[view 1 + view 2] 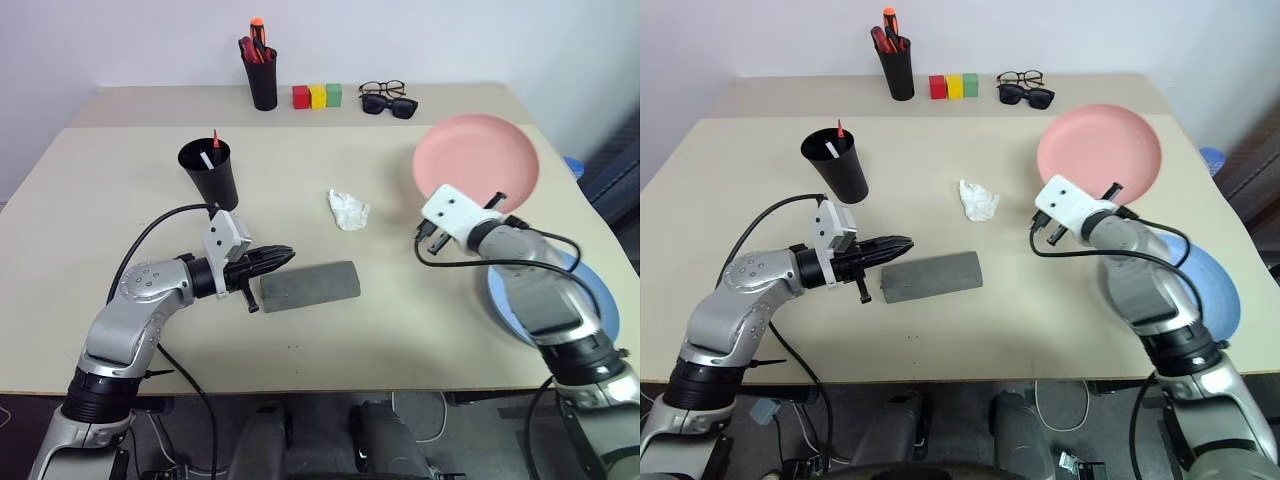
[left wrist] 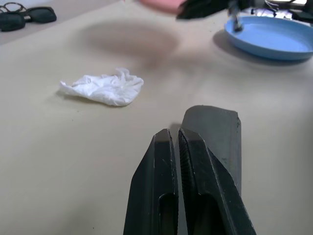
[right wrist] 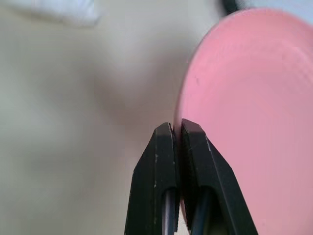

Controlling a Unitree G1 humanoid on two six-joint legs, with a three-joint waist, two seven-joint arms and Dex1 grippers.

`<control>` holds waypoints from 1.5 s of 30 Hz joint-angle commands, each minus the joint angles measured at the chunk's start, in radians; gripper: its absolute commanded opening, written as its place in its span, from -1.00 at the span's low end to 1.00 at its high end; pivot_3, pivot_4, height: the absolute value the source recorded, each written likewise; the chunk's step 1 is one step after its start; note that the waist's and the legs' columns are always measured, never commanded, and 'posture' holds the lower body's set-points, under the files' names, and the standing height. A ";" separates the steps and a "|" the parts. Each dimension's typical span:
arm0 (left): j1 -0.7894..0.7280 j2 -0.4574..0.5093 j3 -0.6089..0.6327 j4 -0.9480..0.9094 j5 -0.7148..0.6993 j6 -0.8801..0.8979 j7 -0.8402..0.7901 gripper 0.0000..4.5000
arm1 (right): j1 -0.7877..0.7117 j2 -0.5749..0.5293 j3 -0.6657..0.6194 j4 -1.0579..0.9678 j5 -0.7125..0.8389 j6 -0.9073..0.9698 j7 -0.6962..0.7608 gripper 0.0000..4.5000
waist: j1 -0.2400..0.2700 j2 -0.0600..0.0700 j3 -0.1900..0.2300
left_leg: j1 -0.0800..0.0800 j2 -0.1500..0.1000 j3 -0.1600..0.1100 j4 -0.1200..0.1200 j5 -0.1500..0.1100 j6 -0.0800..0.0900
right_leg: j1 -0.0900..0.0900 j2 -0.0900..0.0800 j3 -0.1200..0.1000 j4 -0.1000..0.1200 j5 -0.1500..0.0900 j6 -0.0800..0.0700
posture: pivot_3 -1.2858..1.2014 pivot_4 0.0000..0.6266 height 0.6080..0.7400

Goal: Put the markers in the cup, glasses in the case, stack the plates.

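Grey case (image 1: 309, 286) lies nearest on the bench (image 1: 100, 200), closed left jaws (image 1: 283, 256) empty beside its end; blue plate (image 1: 600, 285) sits near the right edge; right jaws (image 3: 177, 131) clamp the pink plate's (image 1: 478, 160) rim; open room mid-bench around a tissue (image 1: 348, 209); cup (image 1: 210, 172) holds both markers (image 1: 213, 140); glasses (image 1: 381, 88) farthest.

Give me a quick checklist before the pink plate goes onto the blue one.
1. Right gripper shut on the pink plate rim: ok.
2. Pink plate lifted off the table: ok, it is tilted up.
3. Blue plate free to receive it: ok in the left wrist view.
4. Left gripper out of the way: ok, shut, beside the grey case.
5. Markers in the cup: ok.
6. Glasses in the case: not ok, at the table's far edge.
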 commanded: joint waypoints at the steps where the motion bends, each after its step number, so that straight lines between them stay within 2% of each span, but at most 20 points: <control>1: -0.047 -0.003 0.000 0.036 -0.005 -0.030 -0.031 -0.92 | 0.137 -0.071 -0.213 -0.227 0.065 0.089 0.095 -0.98 | 0.002 0.000 0.000 | 0.000 0.000 0.000 0.000 0.000 0.000 | 0.000 0.000 0.000 0.000 0.000 0.000 | 0.03 -0.52 1.00; 3: -0.090 -0.012 -0.016 0.092 0.001 -0.046 -0.059 -0.92 | 0.303 -0.098 -0.362 -0.384 0.107 0.151 0.178 -0.98 | 0.020 0.000 0.000 | 0.000 -0.001 0.000 0.000 0.000 0.001 | 0.001 0.000 -0.002 -0.001 0.000 0.000 | 0.03 -0.52 1.00; 5: -0.131 -0.026 -0.034 0.146 0.008 -0.064 -0.083 -0.92 | 0.453 -0.103 -0.451 -0.487 0.122 0.200 0.223 -0.98 | 0.019 0.001 0.000 | 0.000 0.000 0.000 0.000 -0.001 0.001 | 0.002 0.001 -0.002 -0.002 0.000 0.000 | 0.03 -0.52 1.00; 10: -0.211 -0.072 -0.070 0.245 0.033 -0.108 -0.120 -0.92 | 0.700 -0.077 -0.535 -0.599 0.126 0.257 0.247 -0.98 | 0.006 0.001 -0.001 | 0.002 0.000 0.001 0.005 -0.001 0.001 | 0.005 0.002 -0.001 0.000 0.000 0.000 | 0.03 -0.52 1.00; 13: -0.233 -0.086 -0.078 0.270 0.039 -0.122 -0.132 -0.92 | 0.723 -0.061 -0.535 -0.602 0.149 0.286 0.237 -0.59 | -0.009 0.001 -0.001 | 0.003 0.000 0.001 0.006 -0.001 0.002 | 0.006 0.002 -0.001 0.001 0.000 0.000 | 0.03 -0.52 1.00; 14: -0.236 -0.087 -0.078 0.274 0.041 -0.124 -0.134 -0.92 | 0.714 -0.061 -0.530 -0.599 0.154 0.284 0.232 -0.40 | -0.012 0.001 -0.001 | 0.003 0.000 0.001 0.006 -0.001 0.002 | 0.007 0.002 -0.001 0.001 0.000 0.000 | 0.03 -0.52 1.00; 18: -0.223 -0.075 -0.063 0.266 0.045 -0.124 -0.134 -0.92 | 0.633 -0.083 -0.471 -0.566 0.139 0.246 0.187 0.55 | -0.009 0.001 -0.001 | 0.004 0.001 0.001 0.006 -0.001 0.002 | 0.007 0.003 -0.001 0.001 0.000 0.000 | 0.03 -0.52 1.00; 19: -0.210 -0.065 -0.053 0.263 0.058 -0.135 -0.119 -0.92 | 0.567 -0.065 -0.422 -0.548 0.156 0.238 0.174 0.75 | -0.010 0.001 -0.001 | 0.003 0.001 0.001 0.006 -0.001 0.002 | 0.007 0.003 -0.001 0.001 0.000 0.000 | 0.03 -0.52 1.00; 21: -0.191 -0.049 -0.030 0.276 0.092 -0.149 -0.063 -0.92 | 0.403 0.023 -0.291 -0.493 0.195 0.223 0.137 0.75 | -0.014 0.000 -0.001 | 0.003 0.001 0.001 0.007 -0.001 0.002 | 0.007 0.003 0.000 0.001 0.000 0.000 | 0.03 -0.52 1.00; 24: -0.146 -0.017 0.014 0.289 0.140 -0.186 0.013 -0.92 | 0.167 0.196 -0.085 -0.302 0.184 0.162 0.066 0.75 | -0.033 0.001 -0.001 | 0.005 0.002 0.000 0.006 -0.001 0.002 | 0.007 0.004 0.000 0.002 0.000 0.000 | 0.03 -0.52 1.00; 27: -0.082 0.024 0.073 0.257 0.151 -0.189 0.058 -0.92 | -0.004 0.332 0.003 -0.079 0.186 0.104 0.020 0.75 | -0.034 0.001 -0.001 | 0.004 0.002 -0.001 0.004 -0.001 0.002 | 0.005 0.003 0.000 0.001 0.000 0.000 | 0.03 -0.52 1.00; 30: 0.007 0.062 0.145 0.191 0.138 -0.168 0.099 -0.92 | -0.153 0.449 0.034 0.181 0.212 0.048 0.009 0.75 | -0.037 0.001 0.000 | 0.001 0.001 0.000 0.004 -0.001 0.002 | 0.001 0.001 0.001 0.001 0.000 0.000 | 0.03 -0.52 1.00; 32: 0.061 0.074 0.175 0.141 0.129 -0.151 0.117 -0.92 | -0.219 0.486 0.047 0.316 0.208 -0.002 0.007 0.99 | -0.029 0.001 -0.001 | 0.000 0.001 -0.001 0.004 -0.001 0.002 | 0.001 0.000 0.001 0.001 0.000 0.000 | 0.03 -0.52 1.00; 36: 0.170 0.081 0.234 0.021 0.107 -0.104 0.157 -0.92 | -0.344 0.541 0.083 0.576 0.156 -0.128 -0.058 1.00 | -0.025 0.001 0.000 | 0.000 0.000 -0.001 0.004 -0.001 0.002 | 0.001 -0.002 0.000 0.001 0.000 0.000 | 0.03 -0.52 1.00; 44: 0.252 0.070 0.257 -0.099 0.093 -0.049 0.208 -0.92 | -0.423 0.585 0.097 0.853 0.112 -0.196 -0.131 1.00 | -0.036 0.001 -0.001 | 0.001 0.000 0.000 0.003 -0.001 0.002 | 0.001 -0.001 0.000 0.002 0.000 0.000 | 0.03 -0.52 1.00; 45: 0.249 0.070 0.254 -0.109 0.087 -0.039 0.210 -0.92 | -0.425 0.585 0.091 0.864 0.113 -0.192 -0.139 0.89 | -0.037 0.001 -0.001 | 0.001 0.000 0.000 0.003 -0.001 0.002 | 0.001 -0.001 0.001 0.002 0.000 0.000 | 0.03 -0.52 1.00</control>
